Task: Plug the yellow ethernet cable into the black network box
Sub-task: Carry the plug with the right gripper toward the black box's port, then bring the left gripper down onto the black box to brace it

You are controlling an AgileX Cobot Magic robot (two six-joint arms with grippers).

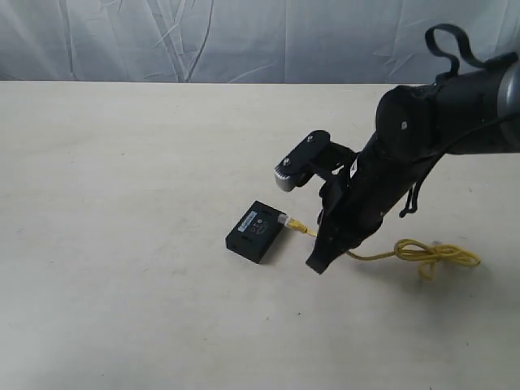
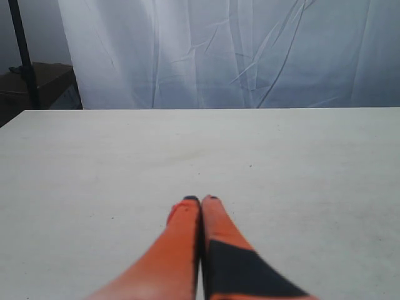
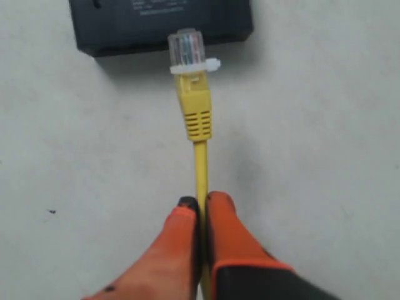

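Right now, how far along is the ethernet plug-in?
Done: right gripper is shut on the yellow ethernet cable just behind its boot. In hand: the clear plug is lined up at the side of the black network box, its body fully visible, so not seated. Remaining: push it in. Left gripper is shut, idle.

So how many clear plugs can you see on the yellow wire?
1. The clear plastic plug sits at the edge of the flat black plastic box, on the thin yellow cable pinched in the right gripper. Another may hide in the cable's tangled loops.
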